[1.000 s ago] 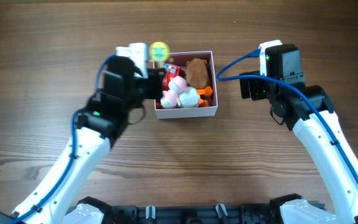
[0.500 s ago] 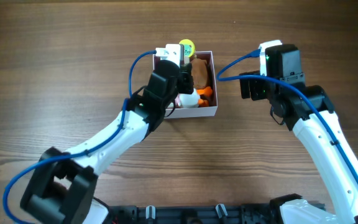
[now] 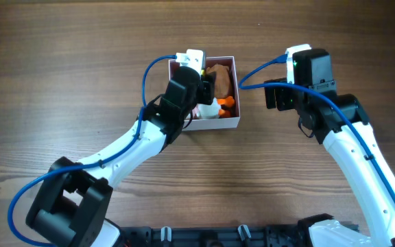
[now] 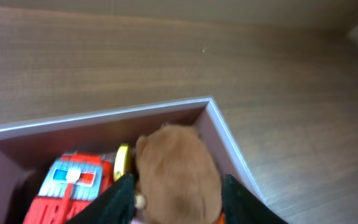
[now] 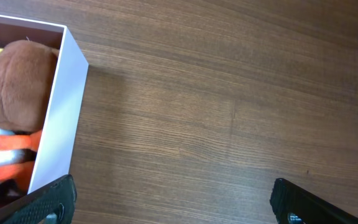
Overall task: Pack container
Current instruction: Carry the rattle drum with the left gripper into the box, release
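The container [image 3: 239,96] is a white-walled box with a pale pink inside, at the table's centre back. It holds a brown plush [image 3: 220,77], a white and orange plush [image 3: 212,108] and a red toy [image 4: 67,186]. A yellow round toy [image 4: 122,163] sits between the red toy and the brown plush [image 4: 179,174]. My left gripper [image 3: 206,86] hangs over the container's left half, open, its fingers [image 4: 179,200] either side of the brown plush. My right gripper [image 3: 274,96] is open and empty over bare table, just right of the container wall [image 5: 56,124].
The wooden table surrounds the container [image 4: 104,115] on all sides. The left arm lies across the table from the front left up to the box. Blue cables loop off both wrists.
My left gripper carried the yellow round toy from left of the container to over its back rim. The toy now lies inside the box. The right arm has not moved.
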